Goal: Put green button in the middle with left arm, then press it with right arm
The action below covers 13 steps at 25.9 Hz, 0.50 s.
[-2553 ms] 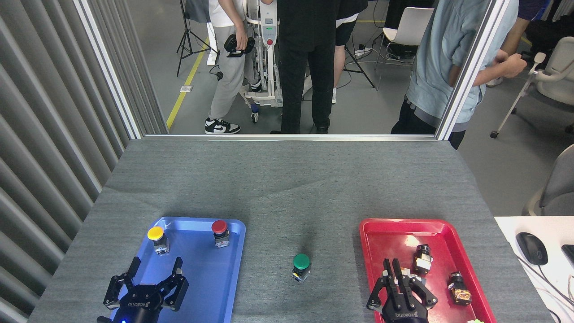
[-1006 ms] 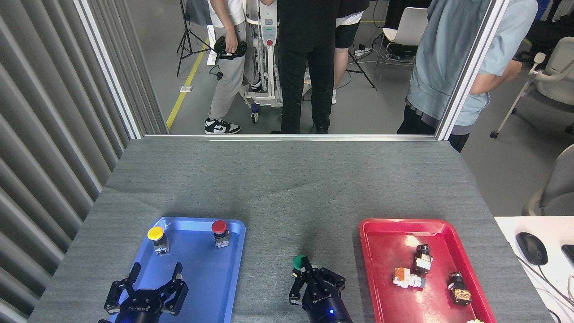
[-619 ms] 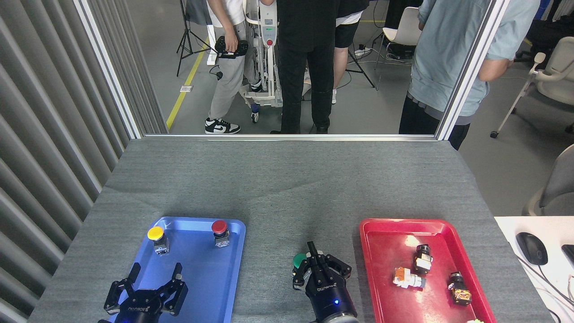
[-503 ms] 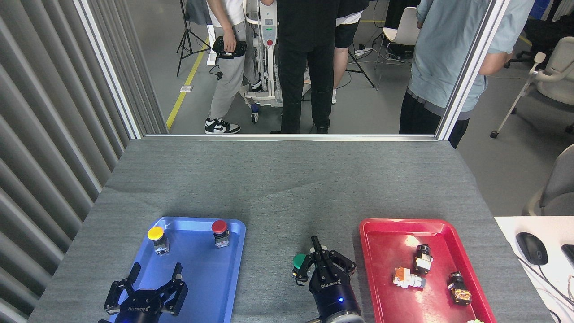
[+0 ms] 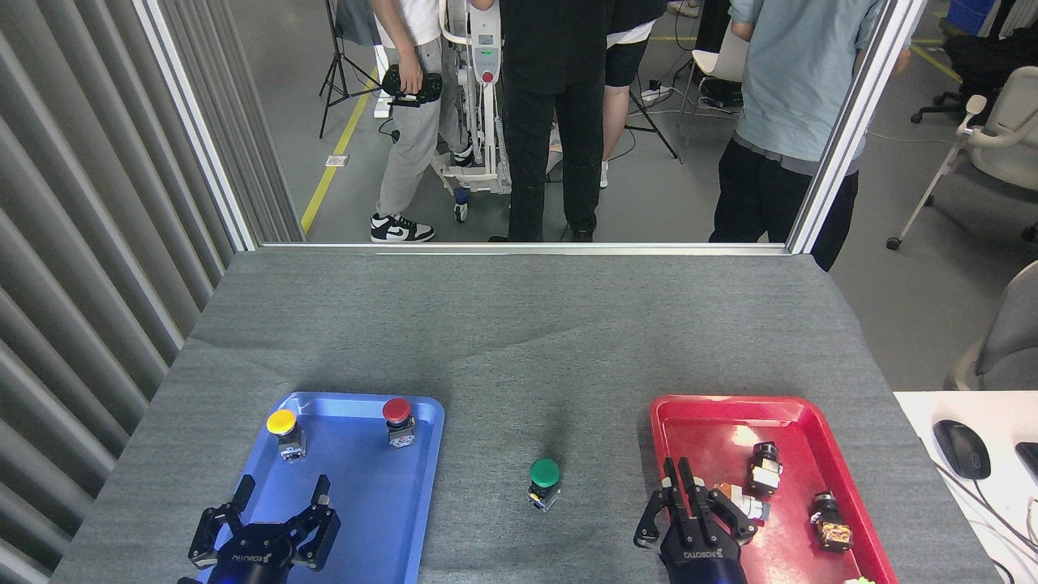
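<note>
The green button [image 5: 544, 482] is set upright on the middle [image 5: 535, 365], touched by nothing. The left gripper [image 5: 280, 513] is spread wide, empty. The right gripper [image 5: 689, 503] is drawn narrow, empty, over the red tray [image 5: 697, 414].

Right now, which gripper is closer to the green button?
Right. The right gripper sits just right of the green button, over the red tray's left edge; the left gripper is farther left, over the blue tray.
</note>
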Motion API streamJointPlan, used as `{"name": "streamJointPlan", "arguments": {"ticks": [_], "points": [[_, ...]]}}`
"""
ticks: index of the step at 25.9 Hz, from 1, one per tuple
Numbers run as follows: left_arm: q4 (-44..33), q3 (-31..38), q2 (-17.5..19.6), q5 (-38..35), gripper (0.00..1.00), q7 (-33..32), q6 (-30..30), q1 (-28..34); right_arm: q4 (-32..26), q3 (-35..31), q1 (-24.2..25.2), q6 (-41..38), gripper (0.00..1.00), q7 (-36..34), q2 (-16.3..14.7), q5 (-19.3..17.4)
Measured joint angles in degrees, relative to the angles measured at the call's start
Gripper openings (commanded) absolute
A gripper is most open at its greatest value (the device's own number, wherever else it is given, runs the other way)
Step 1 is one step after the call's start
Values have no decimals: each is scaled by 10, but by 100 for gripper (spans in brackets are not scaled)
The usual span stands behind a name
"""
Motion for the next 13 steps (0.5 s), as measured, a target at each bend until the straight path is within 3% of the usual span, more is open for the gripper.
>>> {"name": "streamJointPlan", "arguments": {"ticks": [13], "points": [[0, 0, -1, 0, 100, 0, 0, -1, -31, -17, 32, -7, 100, -8, -16, -8]]}}
